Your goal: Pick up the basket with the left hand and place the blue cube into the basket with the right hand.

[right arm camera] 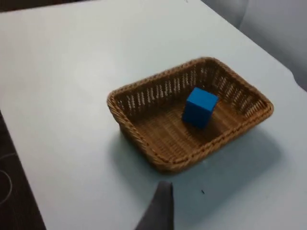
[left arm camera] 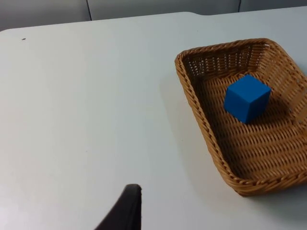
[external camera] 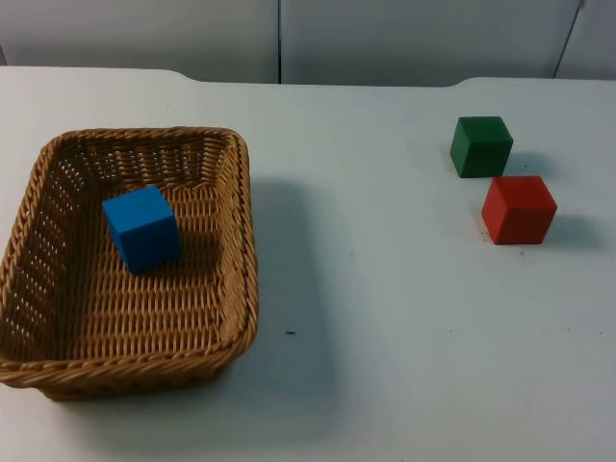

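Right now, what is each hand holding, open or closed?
Left hand: above the table, holding nothing; open or closed cannot be told.
Right hand: same.

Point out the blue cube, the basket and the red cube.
blue cube (external camera: 142,228): top view, on its front face.
basket (external camera: 241,250): top view, on its right rim.
red cube (external camera: 519,209): top view, on its front face.

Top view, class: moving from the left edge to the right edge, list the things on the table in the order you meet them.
basket → blue cube (inside the basket) → green cube → red cube
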